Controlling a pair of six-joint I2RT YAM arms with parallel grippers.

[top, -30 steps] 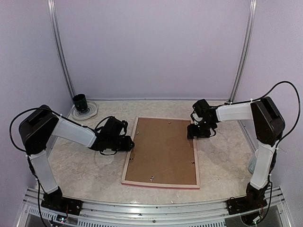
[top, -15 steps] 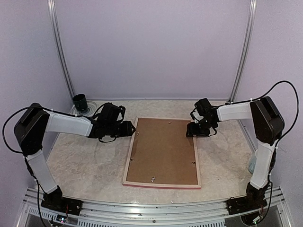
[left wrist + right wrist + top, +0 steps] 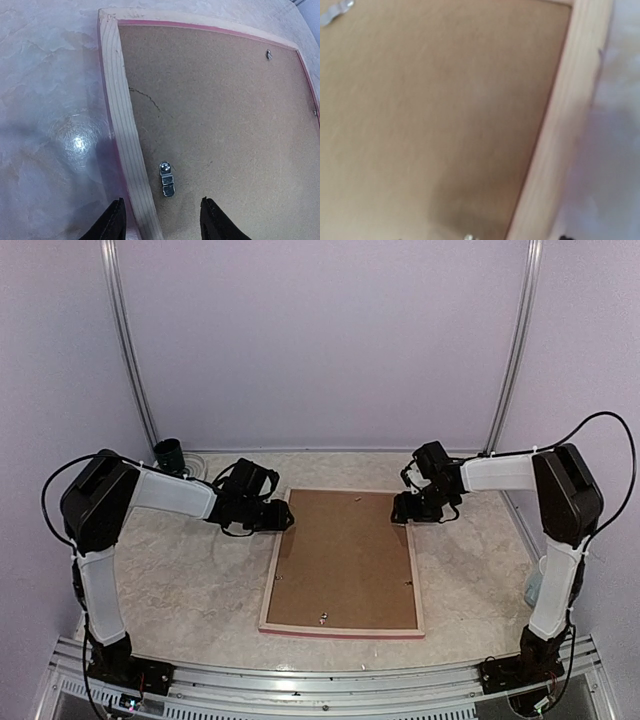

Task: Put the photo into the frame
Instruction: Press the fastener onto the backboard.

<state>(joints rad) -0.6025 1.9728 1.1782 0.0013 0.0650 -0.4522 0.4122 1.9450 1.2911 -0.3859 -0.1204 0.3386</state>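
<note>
Marbled beige tabletop enclosed by lilac walls. The frame lies face down at the tabletop's centre, with its pale wood back and brown backing board uppermost and pink along its edges. The left tool hovers over the frame's far left corner, partly open and holding nothing. The right tool is at the frame's far right corner; it is partly open. A dark cup stands at the tabletop's far left corner.

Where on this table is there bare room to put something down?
Bare table left of the frame, and a smaller patch right of it. Crowded along the far side: cup, left gripper, right gripper.
</note>
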